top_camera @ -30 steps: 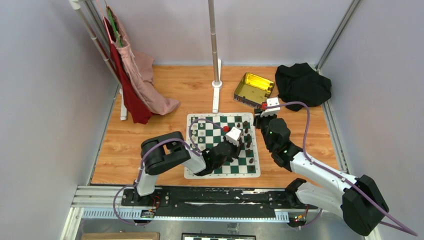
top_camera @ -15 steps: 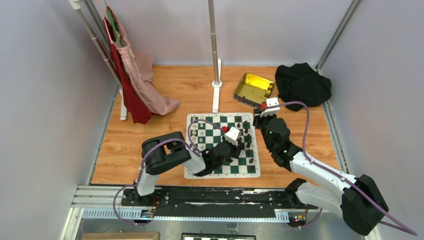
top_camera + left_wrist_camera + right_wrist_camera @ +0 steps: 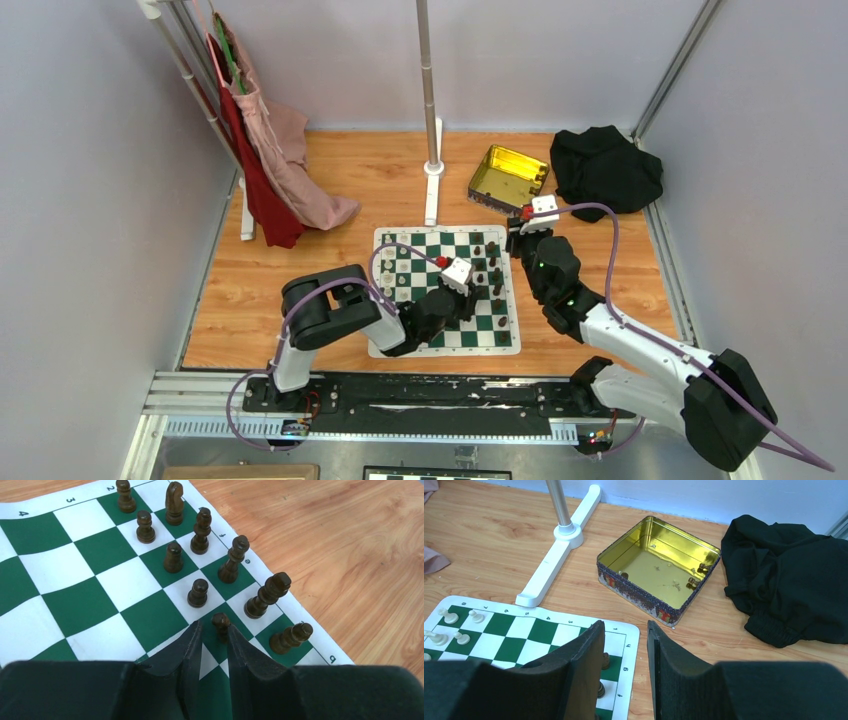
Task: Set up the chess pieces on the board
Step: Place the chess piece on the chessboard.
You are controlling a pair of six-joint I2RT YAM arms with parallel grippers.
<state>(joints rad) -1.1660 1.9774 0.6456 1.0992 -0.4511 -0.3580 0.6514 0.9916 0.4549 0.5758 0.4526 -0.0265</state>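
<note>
Just changed: the left tool (image 3: 215, 630) was shut a second ago and its fingers now stand slightly apart; from the top view its wrist has slid back a little toward the arm's base.
Left tool now: parted by a narrow gap, low over the board (image 3: 90, 580), clamped on nothing that I can make out.
Pawn: a dark pawn (image 3: 220, 622) stands upright at the fingertips, in the gap. Whether the right-hand finger is touching it I cannot tell.
What that means: this looks like a release, so the pawn counts as placed.
Dark pieces: it heads a diagonal line of five pawns, with the taller dark pieces (image 3: 235, 559) in the row beside them, along the board's edge next to the bare tabletop (image 3: 325, 540).
Right tool: unmoved over the last second; fingers well apart and empty (image 3: 624, 627), hanging over the board's far corner and facing the tin (image 3: 624, 555).
Tin: a few small brown bits lie inside, probably more pieces, though they are too small to name.
White pieces: some stand at the board's other side (image 3: 446, 615).
Task state: the dark side is partly filled, with squares open nearer the arm.
Risk: backing out crookedly could tip the fresh pawn.
</note>
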